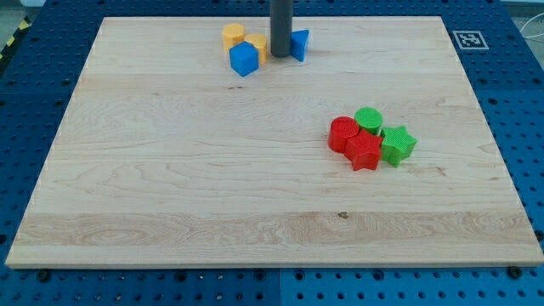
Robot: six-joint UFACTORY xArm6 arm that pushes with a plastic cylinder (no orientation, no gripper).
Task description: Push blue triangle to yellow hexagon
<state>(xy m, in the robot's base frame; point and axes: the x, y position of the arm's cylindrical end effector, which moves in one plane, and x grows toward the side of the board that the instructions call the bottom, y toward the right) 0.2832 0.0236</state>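
standing between the blue triangle (pixel 300 44) and the yellow hexagon (pixel 234 36), my tip (pixel 280 55) had no jaws and held nothing. pushing from there could have sent the triangle away, or bumped the blue cube (pixel 244 59).

Lab: blue pegboard bench (pixel 510 102), fiducial tag (pixel 467 39)

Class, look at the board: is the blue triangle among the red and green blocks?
No: the blue triangle sits near the view's top, beside my tip, far from the red and green cluster.
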